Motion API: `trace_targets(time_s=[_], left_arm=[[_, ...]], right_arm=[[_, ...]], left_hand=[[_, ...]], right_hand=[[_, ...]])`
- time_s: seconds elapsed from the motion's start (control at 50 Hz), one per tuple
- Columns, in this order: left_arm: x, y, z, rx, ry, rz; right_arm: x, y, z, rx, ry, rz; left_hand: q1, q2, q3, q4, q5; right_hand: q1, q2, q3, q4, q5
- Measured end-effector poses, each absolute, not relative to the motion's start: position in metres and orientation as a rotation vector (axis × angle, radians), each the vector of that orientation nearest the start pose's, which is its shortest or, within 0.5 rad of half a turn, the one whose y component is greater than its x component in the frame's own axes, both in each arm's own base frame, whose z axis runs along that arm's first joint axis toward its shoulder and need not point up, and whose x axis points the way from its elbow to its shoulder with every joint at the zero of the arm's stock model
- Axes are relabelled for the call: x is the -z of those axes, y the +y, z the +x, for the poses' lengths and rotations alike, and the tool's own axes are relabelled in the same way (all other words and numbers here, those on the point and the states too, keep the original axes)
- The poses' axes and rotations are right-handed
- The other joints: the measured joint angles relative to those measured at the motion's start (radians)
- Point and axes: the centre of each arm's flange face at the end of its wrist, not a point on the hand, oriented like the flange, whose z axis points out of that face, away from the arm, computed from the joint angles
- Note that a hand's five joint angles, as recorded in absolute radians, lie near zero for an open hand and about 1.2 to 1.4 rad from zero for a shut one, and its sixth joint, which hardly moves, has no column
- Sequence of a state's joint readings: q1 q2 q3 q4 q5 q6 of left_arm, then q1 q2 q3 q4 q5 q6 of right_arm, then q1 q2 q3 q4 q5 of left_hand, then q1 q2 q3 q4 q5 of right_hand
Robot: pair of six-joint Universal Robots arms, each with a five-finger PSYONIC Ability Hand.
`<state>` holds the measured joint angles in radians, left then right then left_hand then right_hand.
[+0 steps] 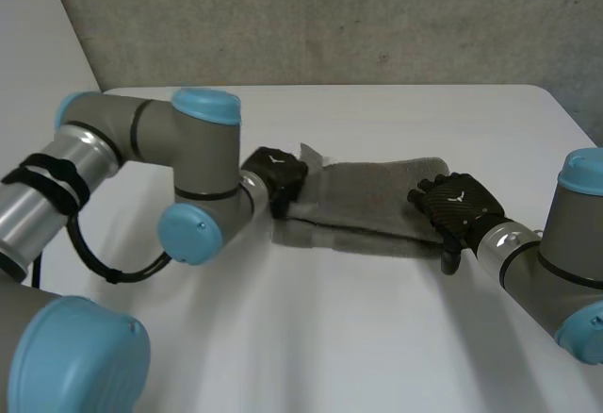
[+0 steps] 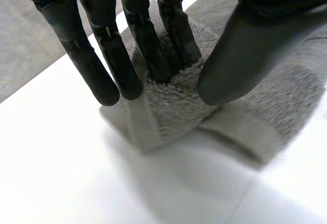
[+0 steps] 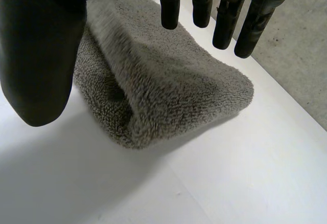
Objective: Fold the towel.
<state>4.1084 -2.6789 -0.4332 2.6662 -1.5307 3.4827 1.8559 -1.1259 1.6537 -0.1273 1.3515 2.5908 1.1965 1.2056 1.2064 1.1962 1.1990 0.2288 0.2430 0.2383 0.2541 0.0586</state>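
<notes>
looking down from the head view, the grey towel (image 1: 367,207) lies as a long folded strip across the middle of the white table (image 1: 330,338). the left hand (image 1: 275,175) sits right at the strip's left end, where a small flap of cloth stands up just beside it. the right hand (image 1: 457,204) sits on the strip's right end, palm down.

over to the left wrist view: the towel (image 2: 173,106) end is right at the fingertips. the fingers (image 2: 176,29) come down into the pile on one side and the thumb (image 2: 240,55) closes in on the other, so a tuft of terry is pinched between them. two outer fingers reach down beside the towel's edge, near the bare table (image 2: 76,173).

now the right wrist view: the folded, rounded end of the towel (image 3: 168,91) lies under the palm. the fingers (image 3: 225,24) hang straight and a little apart above it, the thumb (image 3: 41,55) stands off to the side, nothing gripped. white table (image 3: 230,183) shows all around that end.
</notes>
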Motion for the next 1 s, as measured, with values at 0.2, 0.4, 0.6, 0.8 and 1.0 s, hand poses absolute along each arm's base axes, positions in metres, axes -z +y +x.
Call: trace_targets(time_s=[0.2, 0.4, 0.6, 0.8, 1.0], left_arm=[[-0.186, -0.316, -0.355, 1.849, 2.462, 1.238], [-0.2, -0.29, -0.344, 2.025, 2.374, 1.313], [-0.184, -0.294, -0.35, 2.047, 2.351, 1.33], [-0.14, -0.305, -0.363, 1.937, 2.319, 1.425], [-0.12, -0.302, -0.365, 1.869, 2.293, 1.465]], right_arm=[[-0.151, -0.282, 0.24, 1.729, 2.276, -1.222], [-0.151, -0.282, 0.241, 1.732, 2.274, -1.223], [-0.151, -0.284, 0.24, 1.738, 2.287, -1.218], [-0.152, -0.291, 0.232, 1.77, 2.351, -1.19], [-0.148, -0.29, 0.234, 1.757, 2.352, -1.199]], left_hand=[[0.001, 0.003, -0.001, 0.001, 0.001], [-0.231, -0.239, -0.243, -0.236, -0.226], [-0.373, -0.385, -0.387, -0.364, -0.384], [-0.545, -0.555, -0.564, -0.544, -0.562], [-0.872, -0.889, -0.9, -0.877, -0.913]], right_hand=[[0.0, 0.0, 0.0, 0.0, 0.0], [0.0, 0.0, 0.0, 0.0, 0.0], [0.0, 0.0, 0.0, 0.0, 0.0], [0.073, 0.056, 0.068, 0.052, 0.086], [0.078, 0.056, 0.068, 0.052, 0.09]])
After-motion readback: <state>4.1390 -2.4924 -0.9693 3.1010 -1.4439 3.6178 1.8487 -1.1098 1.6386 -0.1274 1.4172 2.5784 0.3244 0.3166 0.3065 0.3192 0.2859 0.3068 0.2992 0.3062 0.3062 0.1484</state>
